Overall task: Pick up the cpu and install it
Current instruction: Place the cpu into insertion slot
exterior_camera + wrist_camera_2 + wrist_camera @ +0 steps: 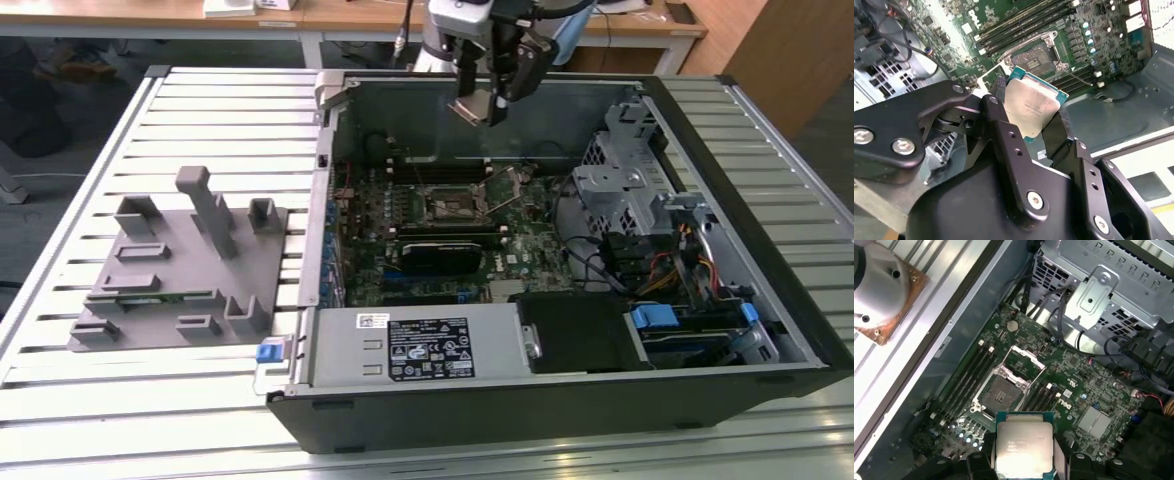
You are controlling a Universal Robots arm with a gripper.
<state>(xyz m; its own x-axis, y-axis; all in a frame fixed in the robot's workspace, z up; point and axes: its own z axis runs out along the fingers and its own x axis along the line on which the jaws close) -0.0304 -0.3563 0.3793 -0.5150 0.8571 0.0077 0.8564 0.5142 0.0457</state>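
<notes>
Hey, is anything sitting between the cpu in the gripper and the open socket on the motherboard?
Nothing visible does. The gripper holds the cpu in open air above the motherboard. The socket lies bare, with its metal cover frame flipped open beside it.

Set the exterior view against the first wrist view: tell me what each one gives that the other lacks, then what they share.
Exterior view adds: the grey fixture on the slatted table beside the open computer case, and the labelled power supply.
First wrist view adds: a close look at the cpu, its silver top facing the camera, and a round silver part on a copper-coloured plate outside the case.
Shared: the motherboard with its open socket, the metal drive cage, and the gripper above the open case.
</notes>
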